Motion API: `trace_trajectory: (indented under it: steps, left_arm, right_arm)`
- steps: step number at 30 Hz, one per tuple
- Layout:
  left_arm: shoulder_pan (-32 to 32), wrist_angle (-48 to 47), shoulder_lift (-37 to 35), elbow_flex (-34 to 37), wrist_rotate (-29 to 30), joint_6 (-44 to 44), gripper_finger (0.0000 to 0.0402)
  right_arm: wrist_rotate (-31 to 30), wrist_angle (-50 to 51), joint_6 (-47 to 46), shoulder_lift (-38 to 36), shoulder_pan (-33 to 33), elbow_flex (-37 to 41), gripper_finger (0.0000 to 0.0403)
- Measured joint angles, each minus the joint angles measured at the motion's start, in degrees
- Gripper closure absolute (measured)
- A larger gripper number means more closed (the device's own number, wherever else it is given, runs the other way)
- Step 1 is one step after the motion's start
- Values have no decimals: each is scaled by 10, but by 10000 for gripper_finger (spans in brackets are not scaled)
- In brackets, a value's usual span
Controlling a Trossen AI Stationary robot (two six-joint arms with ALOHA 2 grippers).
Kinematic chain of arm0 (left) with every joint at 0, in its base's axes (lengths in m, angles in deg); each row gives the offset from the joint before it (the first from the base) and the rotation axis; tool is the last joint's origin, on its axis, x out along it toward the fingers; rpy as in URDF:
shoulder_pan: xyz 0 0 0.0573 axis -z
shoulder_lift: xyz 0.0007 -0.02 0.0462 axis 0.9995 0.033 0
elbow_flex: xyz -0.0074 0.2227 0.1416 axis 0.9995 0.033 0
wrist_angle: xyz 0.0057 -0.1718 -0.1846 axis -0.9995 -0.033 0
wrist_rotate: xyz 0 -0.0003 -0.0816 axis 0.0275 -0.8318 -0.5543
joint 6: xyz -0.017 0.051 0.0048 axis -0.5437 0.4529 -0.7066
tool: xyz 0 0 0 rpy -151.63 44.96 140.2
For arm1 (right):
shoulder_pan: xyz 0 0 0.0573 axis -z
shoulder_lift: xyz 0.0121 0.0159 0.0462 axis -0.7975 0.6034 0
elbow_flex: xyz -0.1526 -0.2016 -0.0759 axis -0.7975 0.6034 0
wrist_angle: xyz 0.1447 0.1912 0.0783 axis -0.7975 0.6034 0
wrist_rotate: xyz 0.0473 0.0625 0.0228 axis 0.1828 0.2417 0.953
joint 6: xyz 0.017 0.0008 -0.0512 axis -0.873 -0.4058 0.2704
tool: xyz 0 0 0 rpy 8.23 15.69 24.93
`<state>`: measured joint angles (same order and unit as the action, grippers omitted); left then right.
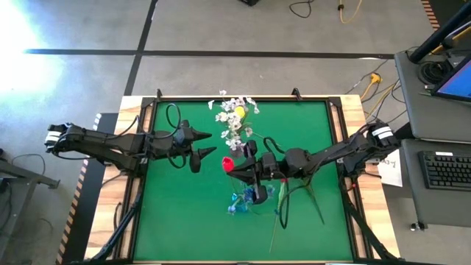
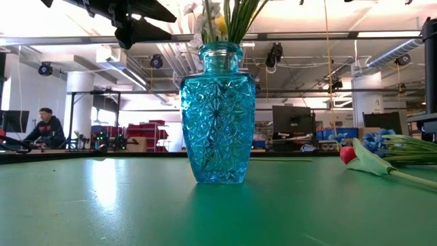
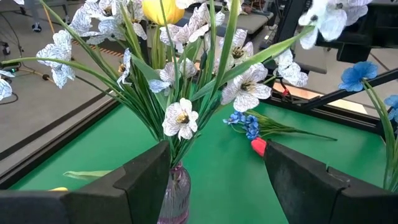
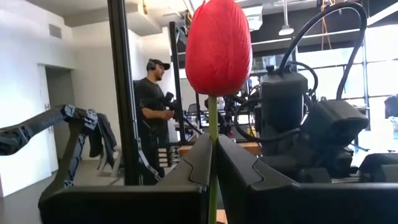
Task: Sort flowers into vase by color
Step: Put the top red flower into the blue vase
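Observation:
A blue cut-glass vase stands on the green mat and holds blue blooms; a clear purplish vase holds white blossoms and a yellow bud. My left gripper is open, raised just left of the bouquet; in its wrist view the clear vase's neck stands ahead of the fingers. My right gripper is shut on a red tulip, near side of the clear vase. Blue blooms and green stems lie on the mat. The low view shows a red bud lying beside blue blooms. My right gripper pinches the red tulip's green stem just below the bud, between its two shut fingers. The fingers come level from the table's right and lie across the stem. The tulip stands upright with its bud above the fingers; its stem runs on down below them.
A raised frame runs around the mat. Bare mat lies near the front left. A side desk with a keyboard stands off the table's right. A person stands in the room beyond.

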<state>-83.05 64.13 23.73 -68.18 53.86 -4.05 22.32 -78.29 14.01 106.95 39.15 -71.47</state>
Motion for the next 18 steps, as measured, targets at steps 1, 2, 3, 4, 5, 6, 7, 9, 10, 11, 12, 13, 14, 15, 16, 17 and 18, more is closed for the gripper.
trace_trajectory:
  steps: [1, 2, 3, 4, 5, 6, 7, 9, 10, 11, 12, 13, 14, 15, 16, 17, 18]
  left_arm:
    - [0, 0, 0, 0, 0, 0, 154]
    - [0, 0, 0, 0, 0, 0, 154]
    - [0, -1, 0, 0, 0, 0, 154]
    - [0, -2, 0, 0, 0, 0, 154]
    - [0, -2, 0, 0, 0, 0, 154]
    - [0, -2, 0, 0, 0, 0, 154]
    - [0, -2, 0, 0, 0, 0, 154]
    - [0, -3, 0, 0, 0, 0, 154]
    - [0, -4, 0, 0, 0, 0, 154]
    - [0, -5, 0, 0, 0, 0, 154]
    - [0, -8, 0, 0, 0, 0, 154]
    - [0, -9, 0, 0, 0, 0, 154]
    - [0, -11, 0, 0, 0, 0, 154]
    - [0, -12, 0, 0, 0, 0, 154]
    - [0, -11, 0, 0, 0, 0, 154]
    - [0, -12, 0, 0, 0, 0, 154]
    - [0, -13, 0, 0, 0, 0, 154]
  right_arm:
    - [0, 0, 0, 0, 0, 0, 390]
    - [0, 0, 0, 0, 0, 0, 390]
    - [0, 0, -1, 1, 0, 0, 390]
    - [0, 0, -2, 1, 0, 0, 390]
    - [0, 2, -2, 1, 0, 0, 390]
    - [0, 4, -1, 1, 0, 0, 390]
    - [0, 5, 0, 1, 0, 0, 390]
    - [1, 9, 4, 1, 0, 0, 390]
    - [1, 13, 5, 1, 0, 0, 390]
    - [1, 20, 7, 1, -1, 1, 390]
    - [1, 25, 8, 1, -1, 1, 390]
    - [1, 31, 9, 1, -2, 1, 390]
    - [1, 35, 9, 1, -2, 1, 390]
    - [1, 40, 9, 0, -2, 1, 389]
    - [2, 44, 9, 0, -2, 1, 388]
    - [2, 49, 10, -2, -3, 1, 385]
    - [2, 55, 10, -3, -3, 1, 379]
